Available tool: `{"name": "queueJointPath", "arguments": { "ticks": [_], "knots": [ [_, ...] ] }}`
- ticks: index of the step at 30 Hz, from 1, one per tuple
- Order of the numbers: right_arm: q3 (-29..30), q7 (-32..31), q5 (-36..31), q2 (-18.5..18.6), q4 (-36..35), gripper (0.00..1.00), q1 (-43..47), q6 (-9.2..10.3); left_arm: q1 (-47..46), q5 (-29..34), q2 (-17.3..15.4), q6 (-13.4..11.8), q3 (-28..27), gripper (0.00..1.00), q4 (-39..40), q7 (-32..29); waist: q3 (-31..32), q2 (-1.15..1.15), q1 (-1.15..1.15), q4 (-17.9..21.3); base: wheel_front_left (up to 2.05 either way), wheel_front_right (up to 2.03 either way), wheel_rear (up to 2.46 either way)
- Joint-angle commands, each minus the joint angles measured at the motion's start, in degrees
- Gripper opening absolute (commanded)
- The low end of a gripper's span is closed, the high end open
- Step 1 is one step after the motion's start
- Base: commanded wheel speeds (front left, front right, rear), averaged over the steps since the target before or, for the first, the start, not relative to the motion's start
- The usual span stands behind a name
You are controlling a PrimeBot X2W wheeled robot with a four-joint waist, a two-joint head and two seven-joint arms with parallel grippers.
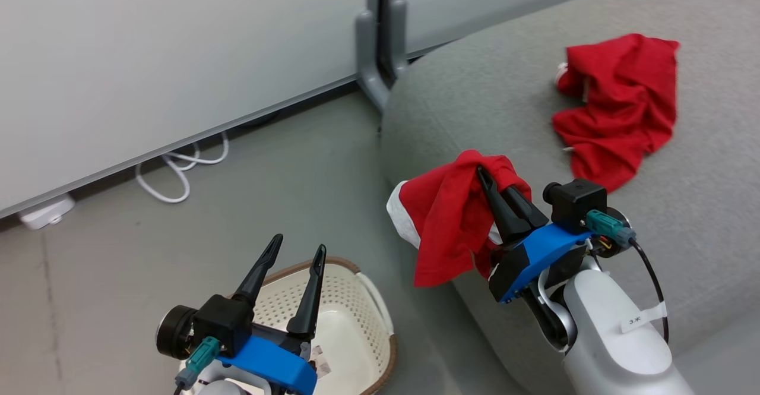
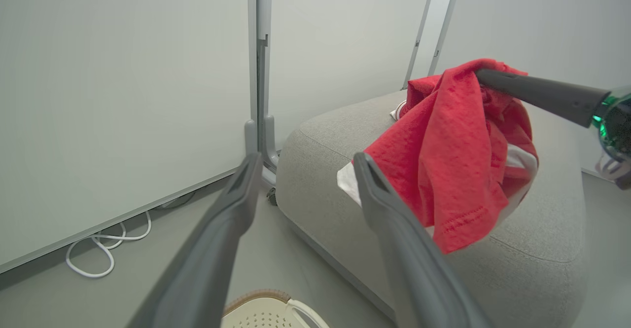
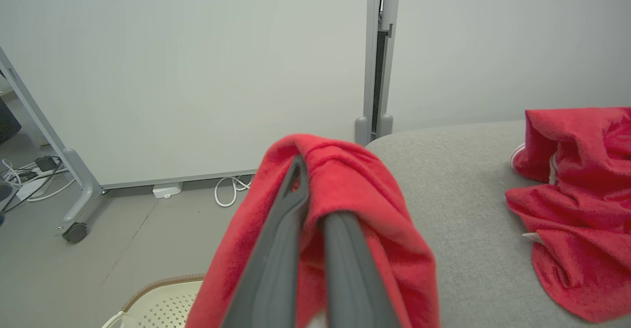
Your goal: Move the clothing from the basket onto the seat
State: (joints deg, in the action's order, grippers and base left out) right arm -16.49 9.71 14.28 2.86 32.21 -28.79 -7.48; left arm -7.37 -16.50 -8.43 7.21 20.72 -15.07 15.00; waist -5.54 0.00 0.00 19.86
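One red garment [image 1: 448, 217] hangs from the right gripper [image 1: 488, 182], whose fingers are pinched tight on its fold, over the rounded corner of the grey seat [image 1: 504, 98], while the other red garment [image 1: 623, 107] lies crumpled farther along it, well apart. The basket [image 1: 347, 300] stands on the floor [image 1: 297, 163] just beside the seat, its visible inside bare perforated plastic, with the left gripper [image 1: 300, 242] above its rim, fingers spread wide and holding nothing. Behind, a white cable [image 1: 178, 172] loops on the floor by a panel post [image 1: 380, 44].
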Motion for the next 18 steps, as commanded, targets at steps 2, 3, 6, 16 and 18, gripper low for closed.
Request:
{"name": "queueJointPath", "arguments": {
  "ticks": [2, 3, 6, 16, 18],
  "knots": [
    [0.2, 0.5, 0.4, 0.0, -0.2, 0.00, 0.9, -0.03, -0.9, 0.0, -0.4, 0.4, 0.1, 1.00, -0.2, 0.3, -0.5, 0.00, 0.00, 4.1, 0.00, 0.00, 0.00],
    [0.2, 0.5, 0.5, 0.0, -0.1, 0.00, 0.9, -0.03, -0.9, 0.0, -0.6, 0.4, 0.2, 1.00, -0.2, 0.3, -0.6, 0.00, 0.00, 4.8, 0.00, 0.00, 0.00],
    [0.2, 0.7, 0.8, 0.0, -0.2, 0.00, 0.7, -0.03, -1.1, 0.0, -0.9, 0.4, 0.5, 1.00, -0.4, 0.3, -0.8, 0.00, 0.00, 6.6, 0.00, 0.00, 0.00],
    [0.2, 1.1, 1.1, 0.0, 0.2, 0.00, 1.2, -0.03, -1.4, -0.5, -1.4, 0.4, 1.4, 1.00, -0.8, 0.3, -1.2, 0.00, 0.00, 8.4, 0.00, 0.00, 0.00],
    [0.4, 1.2, 1.2, 0.0, 0.1, 0.00, 1.3, -0.03, -1.4, -0.5, -1.5, 0.4, 1.6, 1.00, -0.8, 0.3, -1.4, 0.00, 0.00, 8.3, 0.00, 0.00, 0.00]
  ]
}}
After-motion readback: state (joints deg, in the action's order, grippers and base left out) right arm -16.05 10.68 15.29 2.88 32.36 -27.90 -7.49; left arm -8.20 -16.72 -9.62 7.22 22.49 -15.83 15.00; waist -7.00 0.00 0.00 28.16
